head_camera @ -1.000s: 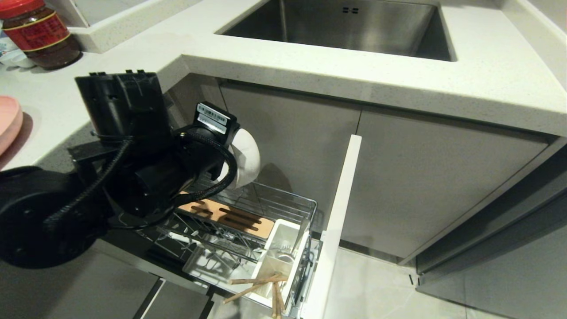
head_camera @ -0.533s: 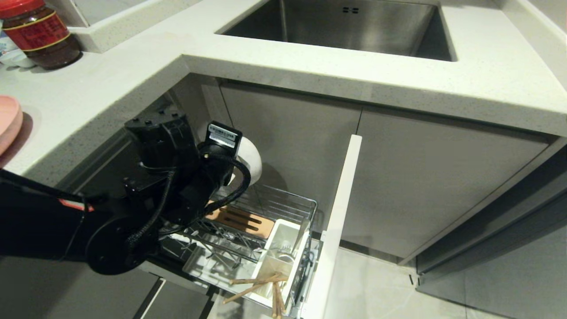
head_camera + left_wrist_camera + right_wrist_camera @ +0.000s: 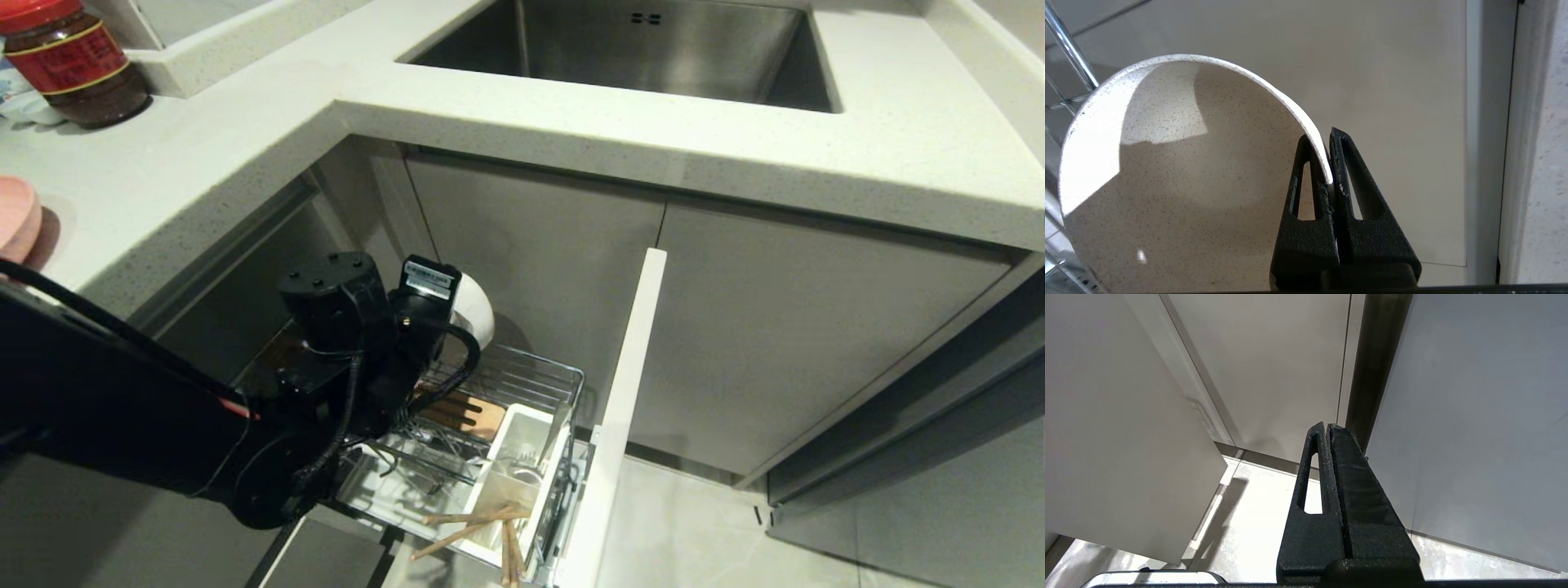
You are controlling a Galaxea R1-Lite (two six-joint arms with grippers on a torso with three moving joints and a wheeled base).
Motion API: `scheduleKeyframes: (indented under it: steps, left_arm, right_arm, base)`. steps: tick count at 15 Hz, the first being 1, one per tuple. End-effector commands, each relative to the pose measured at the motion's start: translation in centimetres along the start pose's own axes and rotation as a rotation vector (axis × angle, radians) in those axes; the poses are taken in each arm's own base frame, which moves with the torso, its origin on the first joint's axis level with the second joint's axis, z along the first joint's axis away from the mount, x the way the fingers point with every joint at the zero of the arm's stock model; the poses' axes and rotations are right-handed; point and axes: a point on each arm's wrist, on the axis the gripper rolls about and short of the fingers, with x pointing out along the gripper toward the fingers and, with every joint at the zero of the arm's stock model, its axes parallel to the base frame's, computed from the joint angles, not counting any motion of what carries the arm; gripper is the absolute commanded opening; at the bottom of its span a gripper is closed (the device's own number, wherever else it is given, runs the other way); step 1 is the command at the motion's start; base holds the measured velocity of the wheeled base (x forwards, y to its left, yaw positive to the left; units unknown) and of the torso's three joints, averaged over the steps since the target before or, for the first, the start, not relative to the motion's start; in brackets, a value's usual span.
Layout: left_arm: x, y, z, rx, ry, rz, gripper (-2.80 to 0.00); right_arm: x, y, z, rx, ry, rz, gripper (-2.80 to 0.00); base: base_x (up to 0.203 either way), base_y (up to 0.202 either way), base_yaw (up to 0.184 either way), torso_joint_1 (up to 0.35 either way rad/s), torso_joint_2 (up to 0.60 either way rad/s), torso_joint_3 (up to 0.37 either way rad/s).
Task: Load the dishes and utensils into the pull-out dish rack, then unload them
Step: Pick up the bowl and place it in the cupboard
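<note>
My left gripper (image 3: 1327,139) is shut on the rim of the off-white bowl (image 3: 1180,171), one finger inside and one outside. The bowl (image 3: 478,314) hangs tilted on its side just above the back of the pull-out dish rack (image 3: 535,377), under the counter overhang. The wooden chopsticks (image 3: 469,524) lean out of the rack's white utensil holder (image 3: 513,425), and a silver fork (image 3: 526,469) lies inside it. The pink plate (image 3: 16,222) sits on the counter at the far left. My right gripper (image 3: 1327,426) is shut and empty, parked over the floor by the cabinets.
The rack's white cabinet front (image 3: 629,392) stands out from the cabinets. The counter edge (image 3: 653,139) overhangs the rack, with the steel sink (image 3: 653,49) behind it. A red-lidded jar (image 3: 69,61) stands at the back left. A wooden slotted strip (image 3: 469,415) crosses the rack.
My left arm has come down from counter height with the bowl, which now hangs lower and closer to the rack's back wires. The right arm has not moved.
</note>
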Motion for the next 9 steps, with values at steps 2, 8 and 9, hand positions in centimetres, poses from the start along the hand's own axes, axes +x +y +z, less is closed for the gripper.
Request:
scheduleKeyframes:
  steps: [2,8,9]
  left_arm:
    - [0.4,2.0,-1.3,-0.001,0.001,0.007,-2.80]
    - [0.0,3.0,-1.7,-0.020,0.002,-0.030,-2.80]
    - [-0.1,3.1,-1.7,-0.020,0.018,-0.034,-2.80]
  right_arm:
    - [0.2,0.0,-0.7,0.000,0.026,0.000,-2.80]
    - [0.2,0.0,-0.7,0.000,0.026,-0.001,-2.80]
    - [0.2,0.0,-0.7,0.000,0.026,-0.001,-2.80]
  base:
    - [0.000,0.000,0.000,0.000,0.00,0.000]
    - [0.000,0.000,0.000,0.000,0.00,0.000]
    - [0.000,0.000,0.000,0.000,0.00,0.000]
